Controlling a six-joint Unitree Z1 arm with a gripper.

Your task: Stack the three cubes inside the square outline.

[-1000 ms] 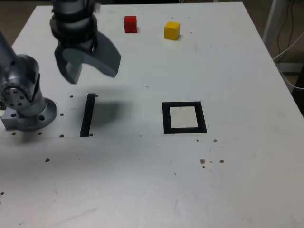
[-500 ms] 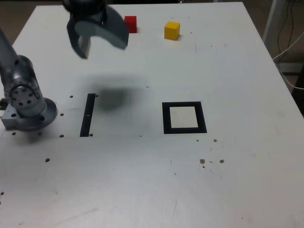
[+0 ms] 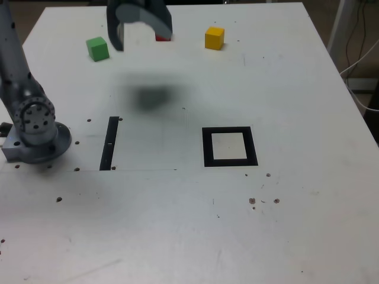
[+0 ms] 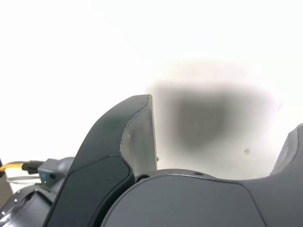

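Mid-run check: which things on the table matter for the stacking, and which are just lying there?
For the job:
- green cube
- red cube, mostly hidden behind the gripper
- yellow cube
- square outline, nothing in it yet
- the gripper, open and holding nothing

Just lying about:
- thin black strip
- small dark specks on the table

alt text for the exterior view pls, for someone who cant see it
An open gripper hangs above the far side of a white table, partly hiding a red cube between a green cube and a yellow cube. Nearer the camera lies an empty black square outline.
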